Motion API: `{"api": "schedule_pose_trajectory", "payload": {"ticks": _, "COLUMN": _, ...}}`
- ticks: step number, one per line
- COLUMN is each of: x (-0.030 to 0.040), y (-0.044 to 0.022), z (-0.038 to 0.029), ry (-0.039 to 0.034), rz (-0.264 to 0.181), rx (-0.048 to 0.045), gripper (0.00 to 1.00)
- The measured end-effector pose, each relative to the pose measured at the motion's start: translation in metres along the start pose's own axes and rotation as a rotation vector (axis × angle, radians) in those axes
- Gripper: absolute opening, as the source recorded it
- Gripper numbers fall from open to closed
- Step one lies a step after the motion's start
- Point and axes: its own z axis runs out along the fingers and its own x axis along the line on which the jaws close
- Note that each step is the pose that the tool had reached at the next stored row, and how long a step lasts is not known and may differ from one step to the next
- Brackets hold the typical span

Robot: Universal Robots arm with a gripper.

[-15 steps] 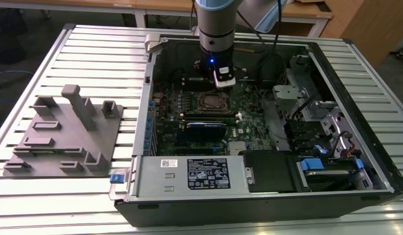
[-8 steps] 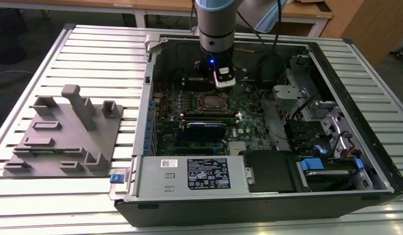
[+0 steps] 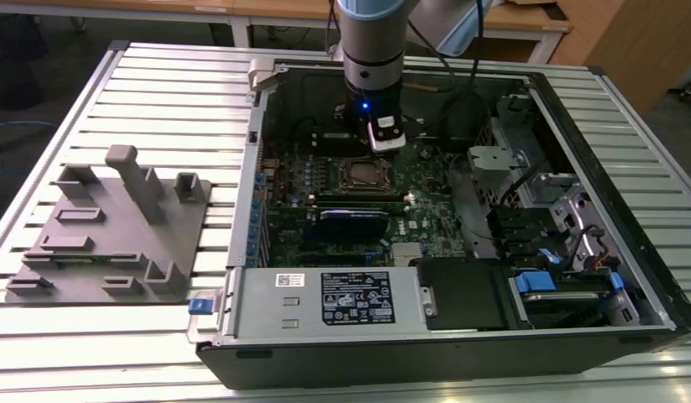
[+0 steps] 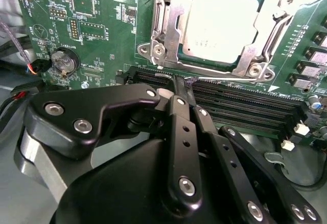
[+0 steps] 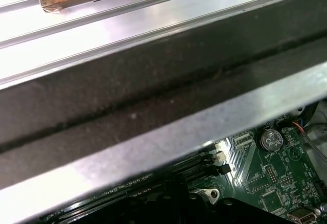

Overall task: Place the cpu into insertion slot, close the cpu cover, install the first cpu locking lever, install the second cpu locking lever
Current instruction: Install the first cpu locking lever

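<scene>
The cpu (image 4: pixel 219 27), a dull silver square, lies in the insertion slot (image 3: pixel 362 174) on the green motherboard. The cpu cover (image 4: pixel 171 27), a silver frame, lies down over the chip's edges. A thin wire locking lever (image 4: pixel 225 77) runs along the socket side that faces the memory slots. My gripper (image 4: pixel 182 86) is black, its fingers (image 4: pixel 179 116) shut together, and the tips sit right at that lever, between the socket and the first memory slot. In the exterior view the gripper (image 3: pixel 381 141) hangs just behind the socket inside the open computer case.
Long black memory slots (image 4: pixel 245 106) lie right beside the fingertips. A coin battery (image 4: pixel 64 60) and cables sit off to one side. The case wall (image 5: pixel 153 106) is close. A grey power-supply box (image 3: pixel 334 298) fills the case's front, and a grey fixture plate (image 3: pixel 110 227) lies at the exterior view's left.
</scene>
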Motion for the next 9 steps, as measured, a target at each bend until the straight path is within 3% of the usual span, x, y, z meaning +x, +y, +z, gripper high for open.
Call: {"api": "schedule_pose_trajectory", "payload": {"ticks": 9, "x": 0.0001, "y": -0.0004, "z": 0.0019, "ry": -0.0030, "rz": -0.002, "rx": 0.0076, "gripper": 0.11}}
